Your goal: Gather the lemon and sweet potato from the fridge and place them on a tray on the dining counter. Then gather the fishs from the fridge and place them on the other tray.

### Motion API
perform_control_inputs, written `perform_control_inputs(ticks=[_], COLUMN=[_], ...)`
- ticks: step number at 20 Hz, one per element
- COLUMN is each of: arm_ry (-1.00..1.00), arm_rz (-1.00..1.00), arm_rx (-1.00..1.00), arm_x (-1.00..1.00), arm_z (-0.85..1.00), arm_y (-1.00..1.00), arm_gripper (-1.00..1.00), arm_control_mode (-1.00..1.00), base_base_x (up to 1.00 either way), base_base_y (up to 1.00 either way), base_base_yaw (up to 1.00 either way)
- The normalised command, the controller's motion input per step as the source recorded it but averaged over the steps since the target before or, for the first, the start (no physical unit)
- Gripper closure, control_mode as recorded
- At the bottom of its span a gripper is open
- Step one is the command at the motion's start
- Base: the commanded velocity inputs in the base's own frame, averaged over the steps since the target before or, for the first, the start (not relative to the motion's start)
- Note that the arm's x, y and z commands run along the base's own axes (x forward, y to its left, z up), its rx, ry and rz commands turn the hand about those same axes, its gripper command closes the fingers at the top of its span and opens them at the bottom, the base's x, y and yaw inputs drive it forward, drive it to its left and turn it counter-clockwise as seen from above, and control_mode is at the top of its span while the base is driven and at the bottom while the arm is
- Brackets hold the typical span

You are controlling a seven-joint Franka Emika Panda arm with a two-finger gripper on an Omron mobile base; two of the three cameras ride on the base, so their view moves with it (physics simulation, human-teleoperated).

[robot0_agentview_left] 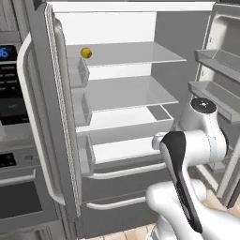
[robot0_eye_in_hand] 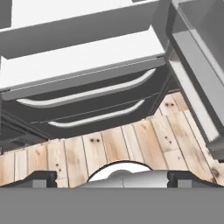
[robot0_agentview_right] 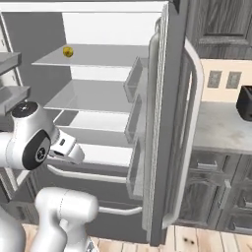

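The fridge stands open, its white shelves almost bare. A small yellow lemon rests at the left end of the top shelf, and it also shows in the right base view. My gripper is open, fingertips wide apart with nothing between them. It hangs in front of the lowest shelf, well below the lemon, looking down at the fridge drawers and the floor. My hand is level with the bottom shelf. The sweet potato, the fishs, both trays and the dining counter are out of view.
The left fridge door with its bins swings out beside an oven stack. The right door's shelves stand close to my elbow. A counter with a dark appliance lies to the right. Wooden floor lies below.
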Motion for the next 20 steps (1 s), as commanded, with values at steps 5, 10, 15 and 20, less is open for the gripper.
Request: perform_control_inputs(ticks=[5,10,15,20], arm_ry=[0.00,0.00,0.00,0.00], arm_rz=[0.00,0.00,0.00,0.00], arm_rx=[0.00,0.00,0.00,0.00], arm_x=[0.00,0.00,0.00,0.00], arm_z=[0.00,0.00,0.00,0.00], arm_y=[0.00,0.00,0.00,0.00], arm_gripper=[-1.00,-1.00,-1.00,-1.00], arm_control_mode=[1.00,1.00,1.00,1.00], base_base_x=[0.54,0.62,0.55,0.62], base_base_y=[0.16,0.21,0.25,0.18], base_base_yaw=[-0.09,-0.02,0.00,0.00])
